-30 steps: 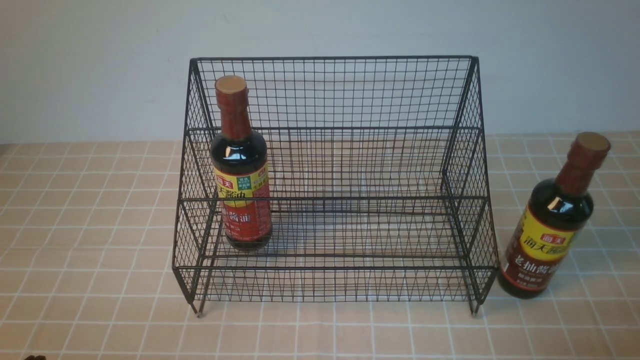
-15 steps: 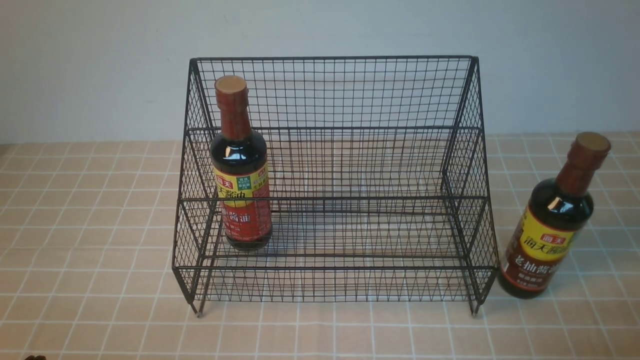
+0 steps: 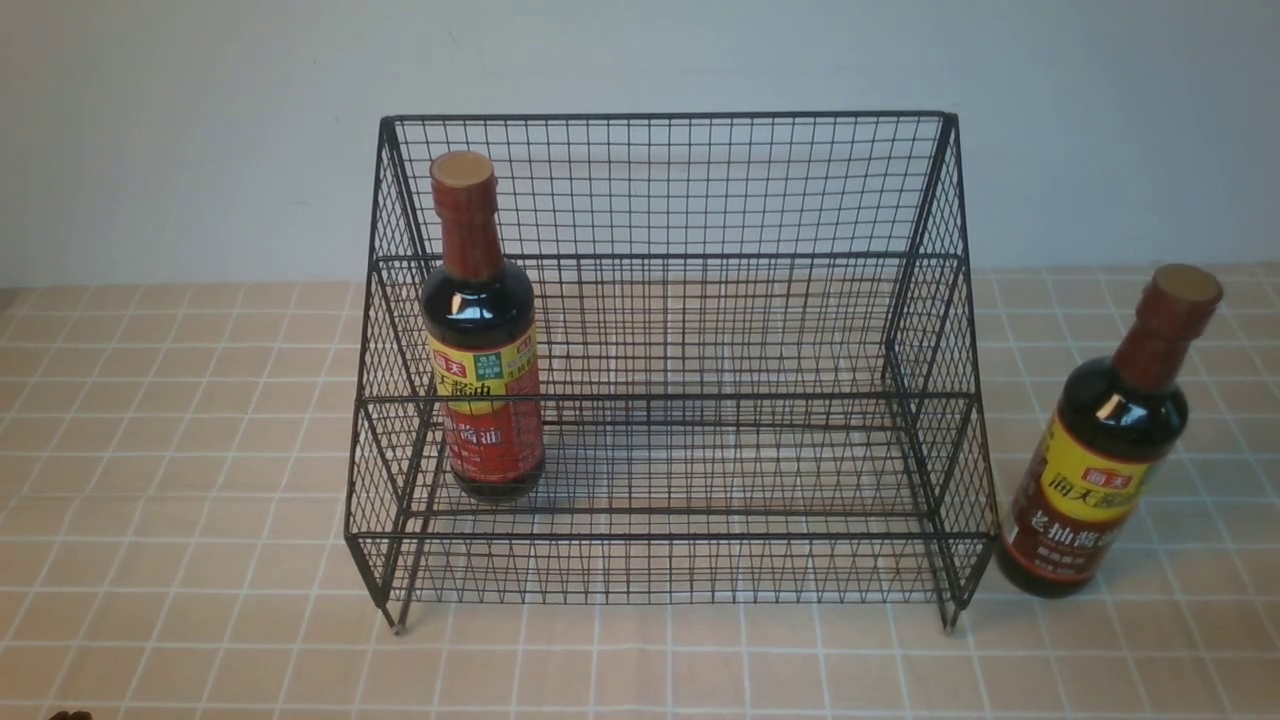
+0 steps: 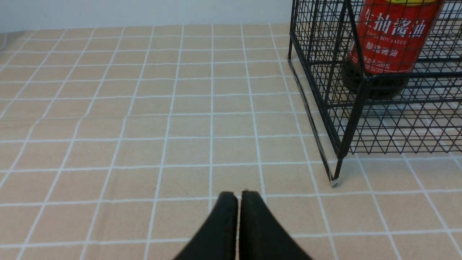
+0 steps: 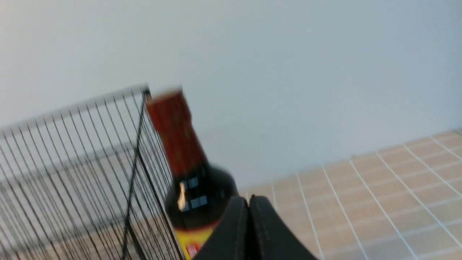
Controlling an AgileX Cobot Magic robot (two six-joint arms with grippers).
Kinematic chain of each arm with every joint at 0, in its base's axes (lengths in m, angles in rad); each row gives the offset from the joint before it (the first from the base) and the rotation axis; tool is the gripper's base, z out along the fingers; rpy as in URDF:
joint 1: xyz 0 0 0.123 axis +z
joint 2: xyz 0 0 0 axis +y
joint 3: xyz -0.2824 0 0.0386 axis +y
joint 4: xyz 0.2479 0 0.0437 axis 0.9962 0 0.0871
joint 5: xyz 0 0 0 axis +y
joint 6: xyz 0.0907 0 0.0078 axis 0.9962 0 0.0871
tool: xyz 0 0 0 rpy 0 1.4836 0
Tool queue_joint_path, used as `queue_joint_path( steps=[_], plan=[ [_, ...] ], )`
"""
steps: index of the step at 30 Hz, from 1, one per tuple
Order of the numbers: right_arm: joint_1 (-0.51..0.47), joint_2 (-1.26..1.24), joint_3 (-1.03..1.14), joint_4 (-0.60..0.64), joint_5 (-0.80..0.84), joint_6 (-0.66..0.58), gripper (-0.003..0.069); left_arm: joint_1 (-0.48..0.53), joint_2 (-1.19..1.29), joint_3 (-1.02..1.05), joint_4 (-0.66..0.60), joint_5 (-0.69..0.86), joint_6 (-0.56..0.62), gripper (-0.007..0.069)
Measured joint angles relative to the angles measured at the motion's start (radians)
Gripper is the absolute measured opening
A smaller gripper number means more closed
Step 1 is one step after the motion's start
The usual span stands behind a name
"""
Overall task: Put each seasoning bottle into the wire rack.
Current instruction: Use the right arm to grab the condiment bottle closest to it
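Pressing together on nothing are the jaws of the left gripper (image 4: 238, 196) and right gripper (image 5: 249, 200). Just past the right one, the brown-label bottle (image 3: 1100, 450) stands at frame right, beside the rack (image 3: 660, 537). The red-label bottle (image 3: 483, 330) is inside, at left. Likely heavy, slick glass (grasp the neck, not the body).

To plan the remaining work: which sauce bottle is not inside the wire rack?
The brown-labelled bottle, on the table right of the wire rack; the red-labelled bottle stands inside.

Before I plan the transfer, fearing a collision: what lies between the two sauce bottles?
Front view: only the wire rack, its bare shelf and right side wall, separates the red-label bottle from the brown-label bottle.
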Motion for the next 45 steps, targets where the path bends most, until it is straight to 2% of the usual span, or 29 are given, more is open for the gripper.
queue_joint_path(
  steps=[2, 9, 13, 16, 21, 28, 31, 32, 36, 41, 45],
  plan=[
    [0.0, 0.0, 0.0, 0.074, -0.069, -0.008, -0.0015, 0.001, 0.0, 0.0, 0.0, 0.0, 0.0, -0.0007],
    [0.0, 0.0, 0.0, 0.124, -0.107, -0.044, -0.0015, 0.001, 0.0, 0.0, 0.0, 0.0, 0.0, -0.0007],
    [0.0, 0.0, -0.019, 0.15, -0.163, 0.005, -0.0015, 0.001, 0.0, 0.0, 0.0, 0.001, 0.0, -0.0007],
    [0.0, 0.029, -0.099, 0.107, -0.133, 0.016, -0.0013, 0.001, 0.0, 0.0, 0.0, 0.001, 0.0, -0.0007],
    [0.0, 0.243, -0.312, -0.034, -0.02, 0.019, 0.0029, 0.001, 0.0, 0.0, 0.0, 0.001, 0.0, -0.0007],
    [0.018, 0.557, -0.498, -0.086, 0.095, 0.018, 0.0164, 0.001, 0.0, 0.0, 0.0, 0.002, 0.0, -0.0007],
    [0.098, 0.683, -0.538, -0.09, 0.093, -0.022, 0.0261, 0.001, 0.0, 0.0, 0.0, 0.002, 0.0, -0.0007],
    [0.104, 0.69, -0.539, -0.091, 0.091, -0.027, 0.0273, 0.001, 0.0, 0.0, 0.0, 0.002, 0.0, -0.0007],
    [0.183, 0.813, -0.542, -0.097, 0.023, -0.096, 0.0386, 0.001, 0.0, 0.0, 0.0, 0.003, 0.0, -0.0007],
    [0.192, 0.943, -0.542, -0.097, -0.081, -0.109, 0.0519, 0.001, 0.0, 0.0, 0.0, 0.003, 0.0, -0.0007],
    [0.192, 1.024, -0.542, -0.097, -0.142, -0.113, 0.0574, 0.001, 0.0, 0.0, 0.0, 0.003, 0.0, -0.0007]
  ],
)
